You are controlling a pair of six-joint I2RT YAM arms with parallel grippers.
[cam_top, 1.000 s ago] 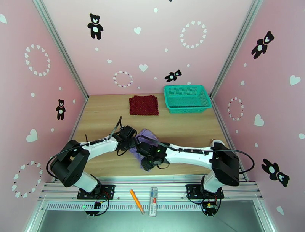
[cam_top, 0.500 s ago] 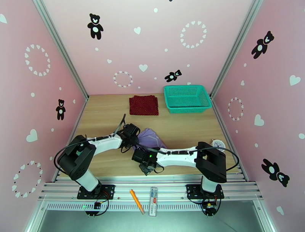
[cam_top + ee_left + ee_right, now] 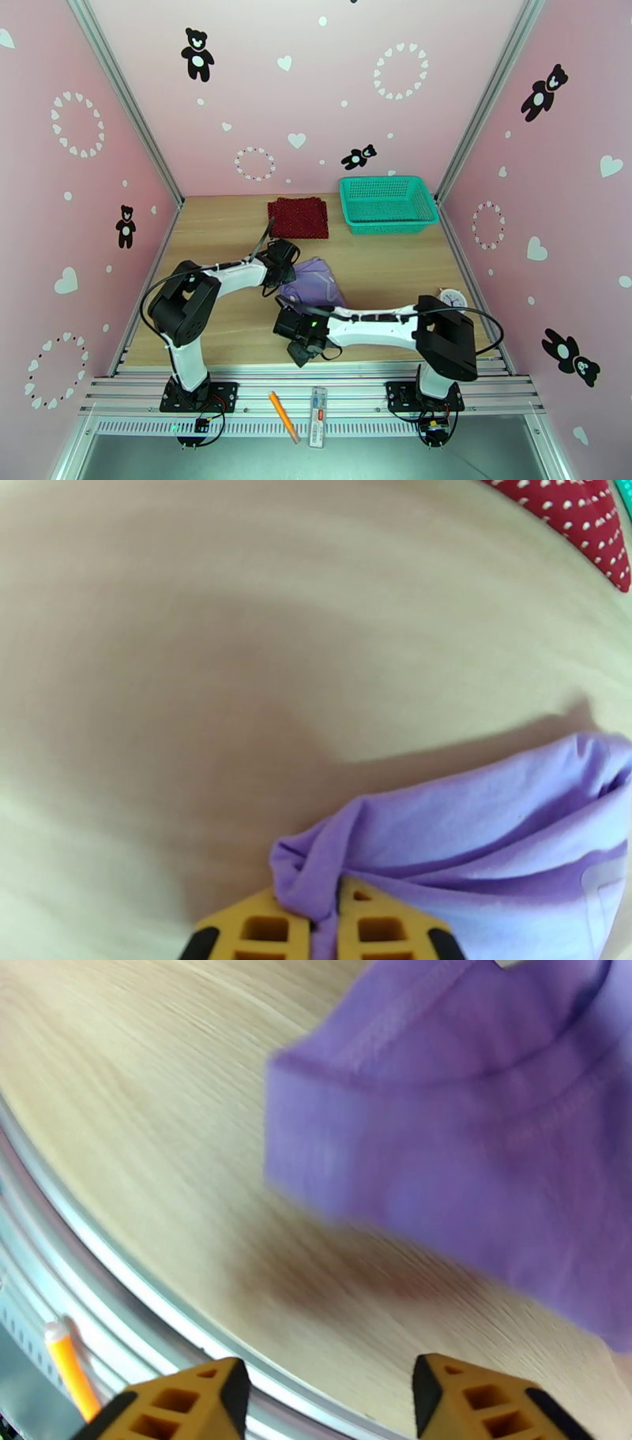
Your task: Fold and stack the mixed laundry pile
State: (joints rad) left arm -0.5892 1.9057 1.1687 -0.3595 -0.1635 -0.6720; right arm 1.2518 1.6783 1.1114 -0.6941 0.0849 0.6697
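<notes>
- Now the lavender T-shirt (image 3: pixel 314 283) lies largely folded near the middle of the desk (image 3: pixel 213 237), in a compact shape.
- At its 9 o'clock edge, the left claw (image 3: pixel 324 926) is clamped on a twisted ridge of the purple fabric. The cloth is pinched tight between the yellow fingers.
- At the shirt's 6 o'clock, close to the desk's front edge, the right claw (image 3: pixel 328 1402) stands apart with nothing between its fingers. The shirt's near hem shows blurred beyond it.
- A second ago both claws were huddled together on the shirt, nearer the front edge. Since then the left arm has drawn its pinch toward 12 o'clock, and the right claw has let go and stayed back at 6.
- This looks like the left claw finishing a fold, laying the gripped edge of the shirt over. The right claw seems free to take a fresh corner, and the folding is already well under way.
- The dark red cloth (image 3: pixel 298 218) lies at the shirt's 12 o'clock, already a neat square and apart from it. It looks like the likely base of the stack.
- Further out, at 1 o'clock, the teal basket (image 3: pixel 387 204) sits by the desk's far right corner.
</notes>
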